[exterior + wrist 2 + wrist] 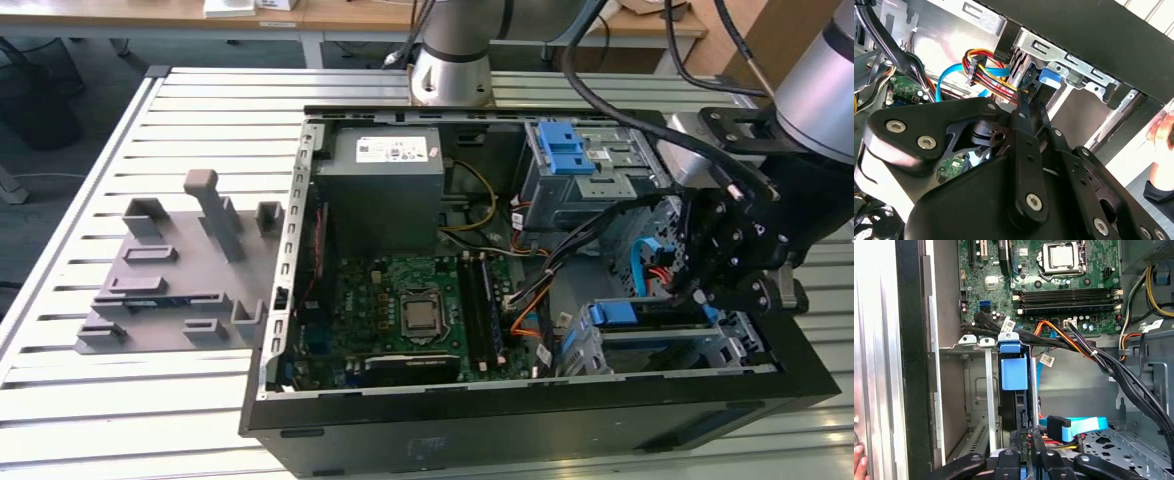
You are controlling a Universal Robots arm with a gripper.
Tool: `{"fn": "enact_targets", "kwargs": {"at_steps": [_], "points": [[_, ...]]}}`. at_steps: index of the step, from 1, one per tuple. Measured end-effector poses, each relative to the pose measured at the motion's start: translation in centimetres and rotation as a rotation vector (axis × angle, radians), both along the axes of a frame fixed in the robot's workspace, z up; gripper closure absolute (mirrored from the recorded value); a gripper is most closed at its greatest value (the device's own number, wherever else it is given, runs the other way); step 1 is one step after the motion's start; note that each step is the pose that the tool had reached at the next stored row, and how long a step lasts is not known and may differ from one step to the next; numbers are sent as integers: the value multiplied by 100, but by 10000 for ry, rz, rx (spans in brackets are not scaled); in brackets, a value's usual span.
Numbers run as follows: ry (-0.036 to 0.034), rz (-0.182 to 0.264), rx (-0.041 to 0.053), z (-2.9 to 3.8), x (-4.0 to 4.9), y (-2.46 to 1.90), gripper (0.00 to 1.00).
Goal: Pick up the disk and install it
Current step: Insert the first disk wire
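The disk (1015, 390) stands on its edge inside the metal drive cage (974, 390), with its blue plastic tab (1014, 371) sticking up so it can be gripped. The gripper (1026, 452) is at the disk's near end, and its fingers are not yet closed on it. The cage sits low in the open computer case (534, 400), close to the case wall. Coloured wires (985, 67) run past it. The green board (414, 300) lies flat in the case.

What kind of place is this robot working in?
Probably a robotics lab or test workbench: an open black desktop computer case lies on a slatted aluminium table, beside a grey plastic parts fixture, with wooden desks behind.
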State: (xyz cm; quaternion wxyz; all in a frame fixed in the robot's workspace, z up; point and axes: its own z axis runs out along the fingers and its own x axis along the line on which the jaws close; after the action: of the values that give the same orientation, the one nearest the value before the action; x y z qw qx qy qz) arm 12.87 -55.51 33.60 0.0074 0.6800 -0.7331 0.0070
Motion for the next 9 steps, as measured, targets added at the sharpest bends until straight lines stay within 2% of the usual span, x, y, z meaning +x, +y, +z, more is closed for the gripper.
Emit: {"fn": "enact_targets", "kwargs": {"at_steps": [3,7,9], "points": [[6,0,-1,65,0,0,76],[10,0,4,72,0,0,78],[10,0,3,73,0,0,89]]}}
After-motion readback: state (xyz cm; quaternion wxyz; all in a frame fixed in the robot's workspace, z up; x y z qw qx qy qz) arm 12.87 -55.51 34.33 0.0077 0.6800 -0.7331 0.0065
